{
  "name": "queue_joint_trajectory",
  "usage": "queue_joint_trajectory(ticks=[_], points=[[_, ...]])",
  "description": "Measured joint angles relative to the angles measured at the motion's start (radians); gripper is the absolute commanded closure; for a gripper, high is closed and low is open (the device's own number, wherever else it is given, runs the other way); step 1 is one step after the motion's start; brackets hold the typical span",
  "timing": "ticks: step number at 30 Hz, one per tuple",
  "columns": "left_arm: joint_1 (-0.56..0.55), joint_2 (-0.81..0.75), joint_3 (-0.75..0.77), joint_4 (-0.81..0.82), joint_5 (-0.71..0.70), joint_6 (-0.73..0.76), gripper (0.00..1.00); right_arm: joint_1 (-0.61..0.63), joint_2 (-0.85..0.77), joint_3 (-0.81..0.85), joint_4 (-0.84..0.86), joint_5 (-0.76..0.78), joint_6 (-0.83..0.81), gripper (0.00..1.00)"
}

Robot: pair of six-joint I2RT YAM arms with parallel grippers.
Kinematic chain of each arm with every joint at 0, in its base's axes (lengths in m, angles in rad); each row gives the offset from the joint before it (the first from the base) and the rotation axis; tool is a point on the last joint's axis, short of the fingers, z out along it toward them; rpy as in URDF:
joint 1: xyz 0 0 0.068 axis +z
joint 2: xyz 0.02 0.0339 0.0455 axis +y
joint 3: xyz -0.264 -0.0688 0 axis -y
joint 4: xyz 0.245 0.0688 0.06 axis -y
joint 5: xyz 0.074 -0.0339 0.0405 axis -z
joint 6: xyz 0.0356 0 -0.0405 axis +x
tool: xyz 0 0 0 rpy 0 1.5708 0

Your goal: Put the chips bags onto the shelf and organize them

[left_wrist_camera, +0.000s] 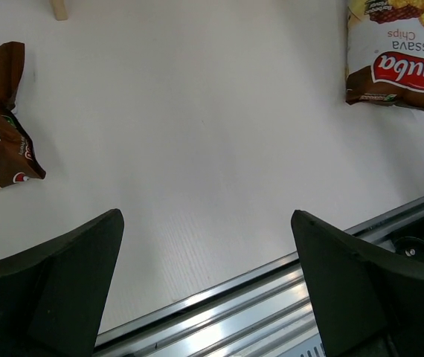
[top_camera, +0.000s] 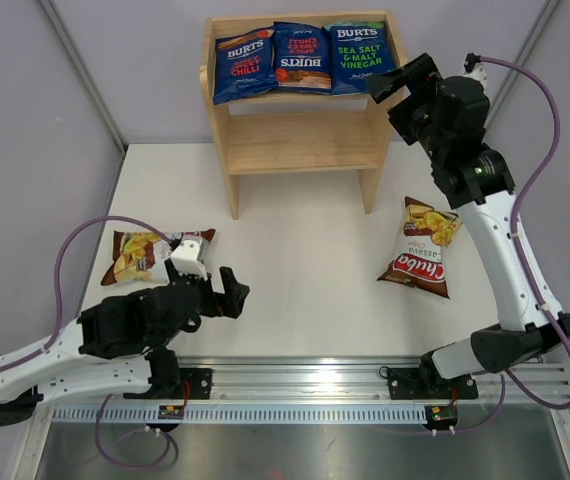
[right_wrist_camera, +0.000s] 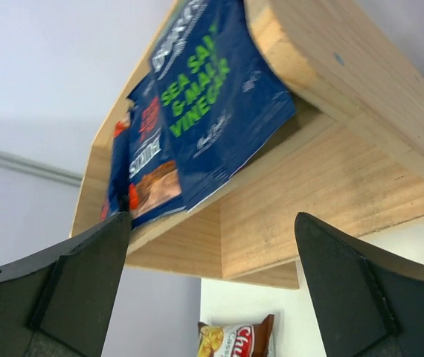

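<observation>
Three dark blue BURTS bags lie side by side on the top tier of the wooden shelf (top_camera: 300, 140): a red-lettered one (top_camera: 243, 65), a second red-lettered one (top_camera: 301, 57) and the green-lettered one (top_camera: 359, 56). One Chuba bag (top_camera: 148, 255) lies at the left of the table, the other (top_camera: 422, 247) at the right. My left gripper (top_camera: 237, 290) is open and empty, well above the table right of the left Chuba bag (left_wrist_camera: 0, 126). My right gripper (top_camera: 397, 80) is open and empty beside the shelf's right end, by the green-lettered bag (right_wrist_camera: 212, 97).
The shelf's lower tier (top_camera: 300, 138) holds nothing. The white table (top_camera: 305, 280) ends in a metal rail (left_wrist_camera: 271, 297) along the near side. Grey walls stand close at left, right and behind the shelf.
</observation>
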State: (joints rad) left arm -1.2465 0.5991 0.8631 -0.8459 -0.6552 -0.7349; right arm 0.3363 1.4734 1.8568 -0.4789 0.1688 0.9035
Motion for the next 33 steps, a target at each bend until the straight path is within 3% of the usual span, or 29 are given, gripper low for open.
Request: queue_joint_trajectory(ticks=[3, 9, 16, 20, 26, 33], points=[[0.06, 0.092, 0.034, 0.002, 0.01, 0.012, 0.01, -0.001, -0.069, -0.016, -0.009, -0.061, -0.086, 0.01], [0.47, 0.233, 0.039, 0.081, 0.163, 0.077, 0.01, -0.003, -0.316, -0.214, -0.056, -0.204, -0.29, 0.0], [0.765, 0.082, -0.011, 0.096, 0.191, 0.086, 0.01, -0.003, -0.665, -0.652, -0.111, -0.296, -0.415, 0.01], [1.028, 0.08, -0.04, 0.127, 0.289, 0.12, 0.01, -0.004, -0.809, -0.79, -0.117, -0.409, -0.44, 0.01], [1.365, 0.204, -0.11, 0.154, 0.461, 0.076, 0.01, -0.004, -0.893, -0.911, -0.062, -0.586, -0.44, 0.01], [1.685, 0.197, -0.303, 0.253, 0.633, -0.075, 0.01, -0.004, -0.877, -1.0, -0.016, -0.727, -0.435, 0.01]])
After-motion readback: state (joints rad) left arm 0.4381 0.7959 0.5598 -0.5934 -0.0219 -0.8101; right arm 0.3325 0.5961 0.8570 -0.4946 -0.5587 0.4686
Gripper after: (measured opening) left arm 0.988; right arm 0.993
